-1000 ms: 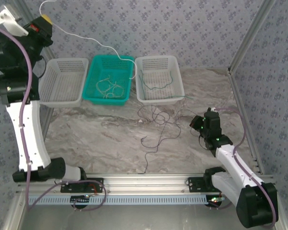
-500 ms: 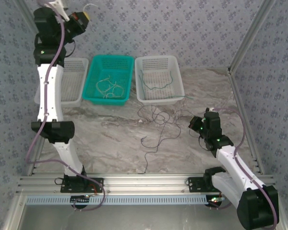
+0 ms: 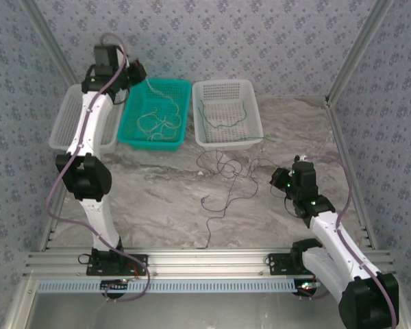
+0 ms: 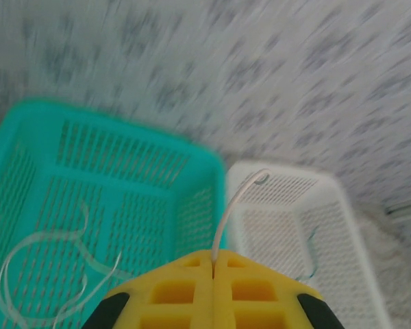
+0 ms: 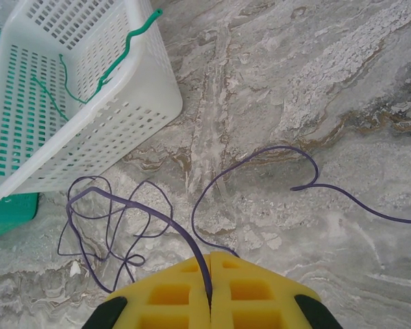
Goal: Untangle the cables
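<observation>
Blue-patterned wallpaper (image 3: pixel 260 34) lines the booth around a grey, marble-veined tabletop (image 3: pixel 157 199). Three perforated plastic baskets stand in a row at its far edge: a white one (image 3: pixel 65 127), a teal one (image 3: pixel 151 144) and another white one (image 3: pixel 226 144). The overhead view shows the left gripper (image 3: pixel 138 72) above the teal basket's far-left corner and the right gripper (image 3: pixel 282 179) low over the table. It also shows the dark purple cable (image 3: pixel 222 168) sprawled in loose, crossing loops between the baskets and the near rail.

Up close, the left gripper's (image 4: pixel 213 257) yellow pads are pressed together on the hair-thin pale yellow-tan cable (image 4: pixel 224 216), whose other coils lie in the teal basket. The right gripper (image 5: pixel 209 257) pinches the dark purple cable (image 5: pixel 151 212) the same way. The green cable (image 5: pixel 128 46) lies in the right-hand white basket, one end over its rim.
</observation>
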